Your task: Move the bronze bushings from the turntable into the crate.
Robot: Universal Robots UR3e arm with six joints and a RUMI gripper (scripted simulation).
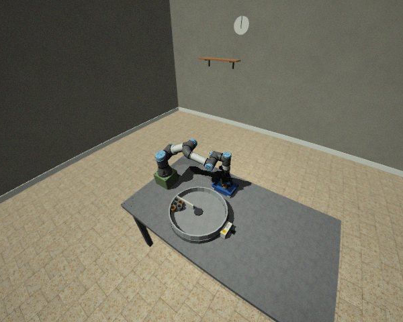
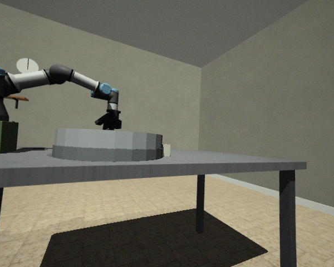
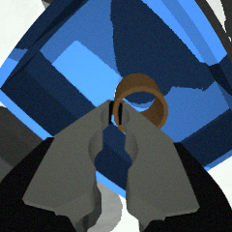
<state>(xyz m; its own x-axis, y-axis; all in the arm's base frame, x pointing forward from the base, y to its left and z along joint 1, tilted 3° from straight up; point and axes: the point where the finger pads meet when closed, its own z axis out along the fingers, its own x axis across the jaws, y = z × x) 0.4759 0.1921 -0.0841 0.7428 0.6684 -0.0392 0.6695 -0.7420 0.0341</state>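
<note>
My gripper point(image 3: 116, 101) is shut on the wall of a bronze bushing point(image 3: 142, 102) and holds it low over the blue crate point(image 3: 121, 77). In the top view the gripper point(image 1: 224, 182) hangs just above the crate point(image 1: 228, 187), behind the turntable point(image 1: 198, 214). Several bushings, bronze and steel, sit in a cluster point(image 1: 176, 204) at the left inside the turntable, beside a white divider bar. In the exterior view the gripper point(image 2: 110, 124) stands behind the turntable wall point(image 2: 106, 144), which hides the crate.
The arm's green base block point(image 1: 165, 178) stands at the table's back left corner. A small white control box point(image 1: 226, 231) with a yellow mark sits against the turntable's front right rim. The grey table's edges lie close to the turntable on the left.
</note>
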